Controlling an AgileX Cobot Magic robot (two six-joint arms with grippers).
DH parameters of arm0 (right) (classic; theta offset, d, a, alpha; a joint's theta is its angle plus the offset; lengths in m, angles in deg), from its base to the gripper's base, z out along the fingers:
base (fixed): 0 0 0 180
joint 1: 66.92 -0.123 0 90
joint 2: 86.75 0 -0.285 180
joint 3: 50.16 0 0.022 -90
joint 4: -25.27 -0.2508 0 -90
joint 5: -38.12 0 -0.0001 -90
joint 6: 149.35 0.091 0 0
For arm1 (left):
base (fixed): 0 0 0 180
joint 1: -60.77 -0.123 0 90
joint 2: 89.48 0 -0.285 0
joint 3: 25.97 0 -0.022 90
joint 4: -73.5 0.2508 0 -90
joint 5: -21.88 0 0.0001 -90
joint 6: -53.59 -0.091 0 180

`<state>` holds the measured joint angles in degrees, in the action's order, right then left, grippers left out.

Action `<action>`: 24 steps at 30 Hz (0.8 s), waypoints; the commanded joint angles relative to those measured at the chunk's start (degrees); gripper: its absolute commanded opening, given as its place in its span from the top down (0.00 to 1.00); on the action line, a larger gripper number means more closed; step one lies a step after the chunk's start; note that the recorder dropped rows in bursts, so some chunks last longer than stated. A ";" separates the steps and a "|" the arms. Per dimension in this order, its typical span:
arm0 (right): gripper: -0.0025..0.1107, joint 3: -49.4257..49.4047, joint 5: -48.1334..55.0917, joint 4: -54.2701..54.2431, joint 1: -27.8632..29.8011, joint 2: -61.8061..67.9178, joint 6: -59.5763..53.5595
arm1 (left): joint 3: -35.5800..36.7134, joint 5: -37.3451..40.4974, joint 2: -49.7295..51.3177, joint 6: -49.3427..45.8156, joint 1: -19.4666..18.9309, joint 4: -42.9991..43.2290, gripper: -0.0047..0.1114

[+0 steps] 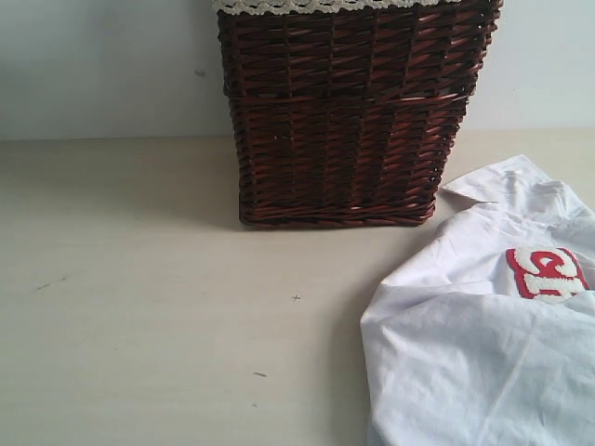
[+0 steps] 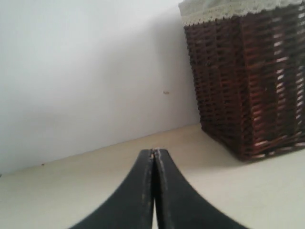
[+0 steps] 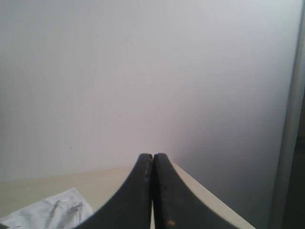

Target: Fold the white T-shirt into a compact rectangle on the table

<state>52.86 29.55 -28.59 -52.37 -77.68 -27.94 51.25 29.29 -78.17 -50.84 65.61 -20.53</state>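
Now, white T-shirt: crumpled and unfolded on the table, at 4 to 5 o'clock in the exterior view, cut off by the frame edge.
red patch: on the shirt at 3 o'clock, its white lettering partly under a fold.
table: pale beige, a few dark specks toward 7 o'clock.
wicker basket: dark brown, upright at 12 o'clock, just beside the shirt's upper edge; cream lace trim on its rim.
left gripper: 2 black fingers pressed together, holding nothing, over the table.
right gripper: fingers pressed together too, empty, a shirt corner nearby.
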 commanded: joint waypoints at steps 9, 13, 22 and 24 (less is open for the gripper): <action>0.98 -0.24 -0.04 0.41 -0.14 0.14 -0.14 | -15.28 -1.74 31.27 5.99 0.30 -5.92 0.96; 0.98 -0.24 -0.04 0.41 -0.14 0.14 -0.14 | -20.63 -4.04 38.85 36.45 -0.40 -5.92 0.96; 0.98 -0.24 -0.04 0.41 -0.14 0.14 -0.14 | -27.44 14.23 64.87 74.84 -0.04 -5.92 0.96; 0.98 -0.24 -0.04 0.41 -0.14 0.14 -0.14 | -27.44 18.03 68.59 79.48 1.85 -5.92 0.96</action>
<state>52.86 29.55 -28.59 -52.37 -77.68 -27.94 24.41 40.49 -14.34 20.27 65.58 -26.43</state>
